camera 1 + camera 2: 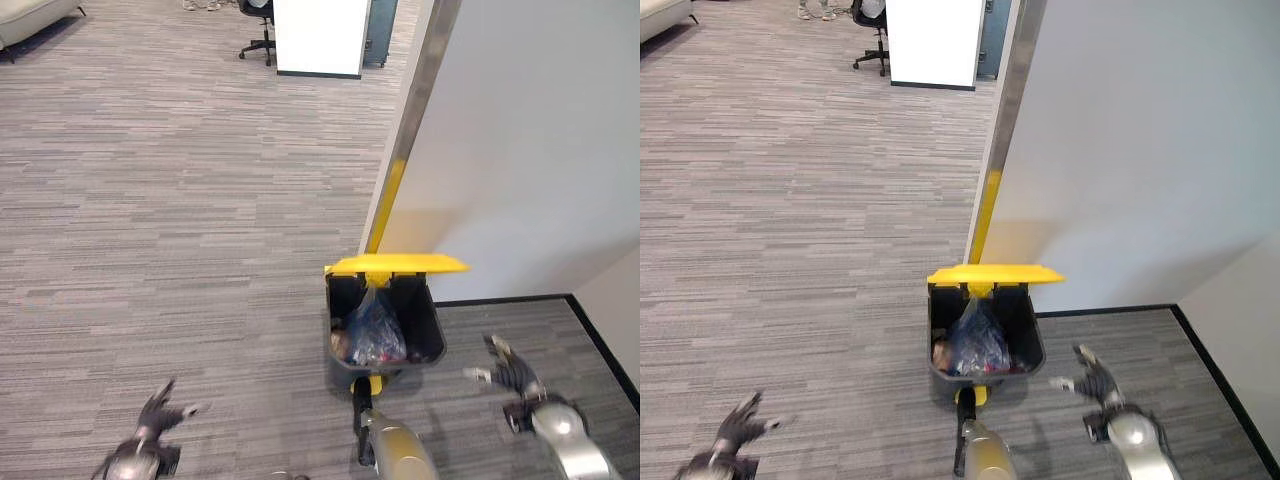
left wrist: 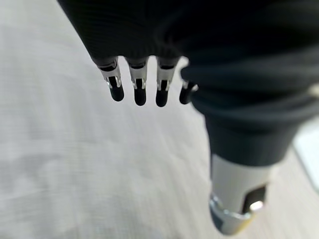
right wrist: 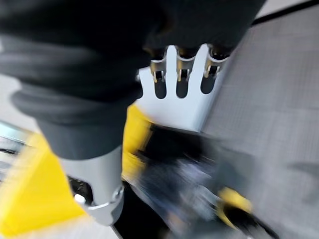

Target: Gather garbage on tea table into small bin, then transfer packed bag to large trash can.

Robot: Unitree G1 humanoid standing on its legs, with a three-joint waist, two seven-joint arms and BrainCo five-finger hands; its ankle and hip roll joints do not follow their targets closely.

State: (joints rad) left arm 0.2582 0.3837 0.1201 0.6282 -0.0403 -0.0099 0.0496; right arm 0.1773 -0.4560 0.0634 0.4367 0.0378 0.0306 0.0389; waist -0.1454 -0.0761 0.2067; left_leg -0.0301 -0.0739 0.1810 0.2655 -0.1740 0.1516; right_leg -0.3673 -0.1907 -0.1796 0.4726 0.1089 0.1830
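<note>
A large dark trash can [image 1: 432, 330] with its yellow lid [image 1: 396, 264] raised stands on the carpet by the white wall. Inside it lies a packed bluish bag [image 1: 375, 330], knotted at the top, also seen as the bag [image 1: 978, 345]. My right hand [image 1: 512, 374] hovers to the right of the can, fingers straight and spread, holding nothing; in the right wrist view its fingers [image 3: 180, 74] point past the can's yellow lid [image 3: 30, 199]. My left hand [image 1: 158, 412] is low at the left over bare carpet, open and empty, its fingers [image 2: 139, 87] straight.
A white wall [image 1: 530, 140] with a metal corner strip [image 1: 415, 110] rises behind the can. A yellow pedal [image 1: 375, 384] sticks out at the can's front. A white cabinet [image 1: 320, 35] and an office chair [image 1: 258, 30] stand far back. Grey carpet [image 1: 180, 220] spreads to the left.
</note>
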